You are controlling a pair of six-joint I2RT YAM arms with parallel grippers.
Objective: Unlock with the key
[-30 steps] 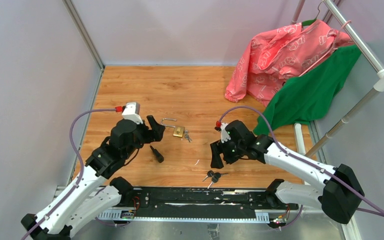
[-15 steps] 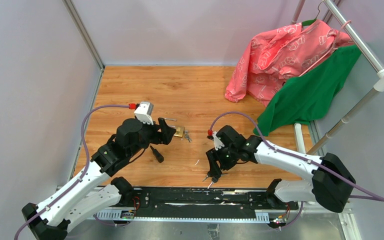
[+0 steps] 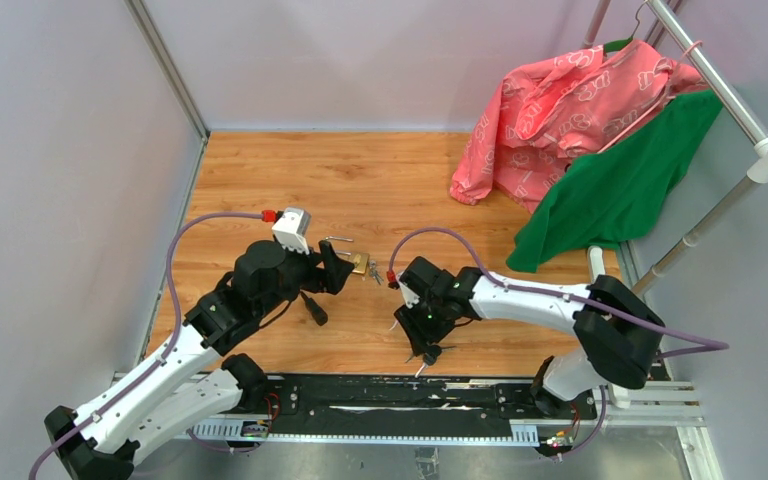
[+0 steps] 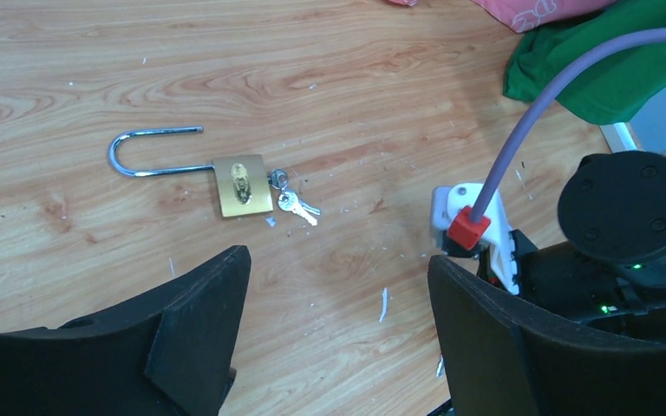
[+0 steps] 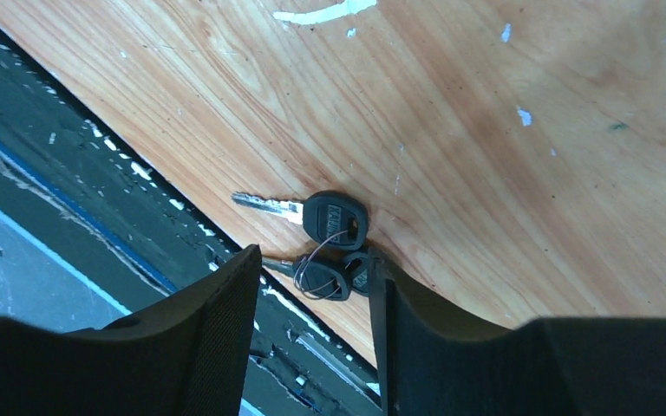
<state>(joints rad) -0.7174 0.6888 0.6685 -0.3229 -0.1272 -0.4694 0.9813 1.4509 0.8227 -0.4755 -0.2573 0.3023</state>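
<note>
A brass padlock [image 4: 243, 185] lies on the wooden table with its steel shackle [image 4: 152, 152] swung out to the left. A small bunch of silver keys [image 4: 295, 204] hangs at its right end. In the top view the padlock [image 3: 358, 262] is just beyond my left gripper [image 3: 335, 270]. My left gripper [image 4: 338, 347] is open and empty, short of the padlock. A bunch of black-headed keys [image 5: 334, 217] lies at the table's front edge [image 3: 430, 352]. My right gripper [image 5: 312, 338] is closing and straddles one key head [image 5: 325, 277], its right finger [image 5: 451, 347] touching the bunch.
A small black cylinder [image 3: 313, 308] lies below my left gripper. The black base rail [image 5: 69, 173] runs just past the table's front edge beside the keys. Pink cloth [image 3: 570, 100] and green cloth [image 3: 620, 180] hang from a rack at the back right.
My right gripper has moved left and down onto the black-headed keys at the front edge. My left gripper moved right towards the padlock, then nearly stopped.
</note>
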